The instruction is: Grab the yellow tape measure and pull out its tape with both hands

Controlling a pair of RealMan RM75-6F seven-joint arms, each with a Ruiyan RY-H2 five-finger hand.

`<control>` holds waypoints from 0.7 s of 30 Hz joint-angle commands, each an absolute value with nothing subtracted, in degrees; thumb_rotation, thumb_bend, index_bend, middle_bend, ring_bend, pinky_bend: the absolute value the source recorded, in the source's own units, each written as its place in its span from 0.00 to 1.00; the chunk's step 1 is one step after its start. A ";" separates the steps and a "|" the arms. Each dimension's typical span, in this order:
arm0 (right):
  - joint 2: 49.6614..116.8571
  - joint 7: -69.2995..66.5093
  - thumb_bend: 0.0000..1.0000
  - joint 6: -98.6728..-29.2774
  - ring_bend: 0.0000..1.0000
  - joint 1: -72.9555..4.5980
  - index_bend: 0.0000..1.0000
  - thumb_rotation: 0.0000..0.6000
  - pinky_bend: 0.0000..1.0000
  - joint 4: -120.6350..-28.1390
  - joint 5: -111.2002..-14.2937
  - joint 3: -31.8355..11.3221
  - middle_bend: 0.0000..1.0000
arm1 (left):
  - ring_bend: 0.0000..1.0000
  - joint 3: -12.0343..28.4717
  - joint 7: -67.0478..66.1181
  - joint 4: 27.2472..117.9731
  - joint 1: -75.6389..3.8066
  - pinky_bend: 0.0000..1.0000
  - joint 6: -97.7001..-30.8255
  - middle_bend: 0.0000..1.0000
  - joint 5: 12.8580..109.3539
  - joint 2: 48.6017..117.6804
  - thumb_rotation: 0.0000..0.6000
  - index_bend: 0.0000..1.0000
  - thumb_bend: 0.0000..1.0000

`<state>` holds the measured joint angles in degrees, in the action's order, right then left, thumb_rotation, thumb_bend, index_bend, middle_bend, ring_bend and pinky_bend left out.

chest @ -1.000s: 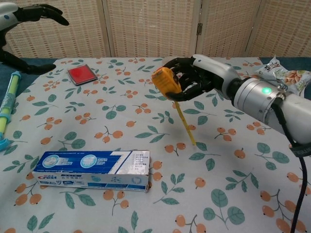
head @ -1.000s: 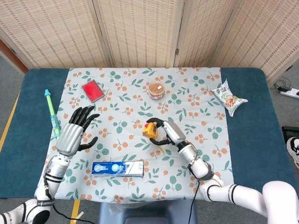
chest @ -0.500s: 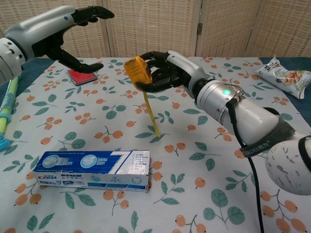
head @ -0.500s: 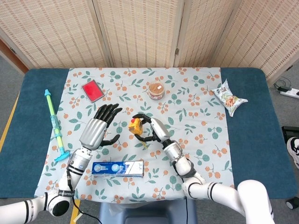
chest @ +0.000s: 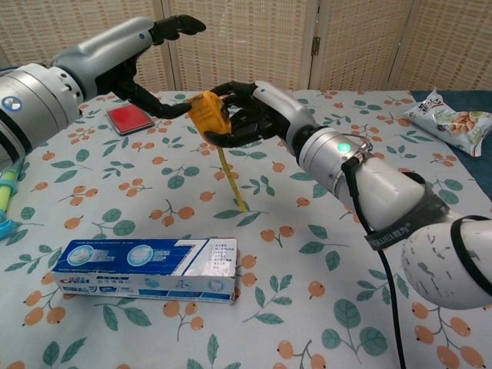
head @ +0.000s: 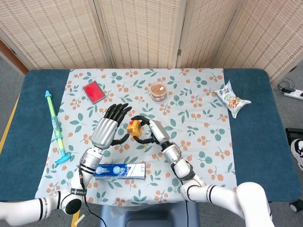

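My right hand (chest: 254, 114) (head: 152, 132) grips the yellow tape measure (chest: 208, 115) (head: 134, 128) above the middle of the flowered cloth. A short length of yellow tape (chest: 231, 178) hangs down from its case. My left hand (chest: 146, 58) (head: 107, 131) is just left of the case with fingers spread. Its thumb reaches to the case's left side, and I cannot tell whether it touches. The left hand holds nothing.
A blue and white toothpaste box (chest: 147, 269) (head: 119, 170) lies near the front edge. A red case (head: 93, 91), a round brown-lidded tub (head: 158, 91) and a snack bag (head: 230, 99) sit further back. A blue-green stick (head: 55, 126) lies at the left.
My right hand carried the tape measure leftward toward the table's middle. My left hand swung in from the left and now sits right beside the case.
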<state>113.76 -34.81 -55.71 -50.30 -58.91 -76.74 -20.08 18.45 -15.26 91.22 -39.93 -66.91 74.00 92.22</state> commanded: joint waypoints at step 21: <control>113.57 -33.33 0.40 -55.80 0.43 -50.47 0.55 1.00 0.32 -59.29 -76.74 -19.34 0.50 | 0.06 17.94 -15.75 89.37 -41.23 0.00 -68.88 0.09 73.00 93.27 1.00 0.14 0.37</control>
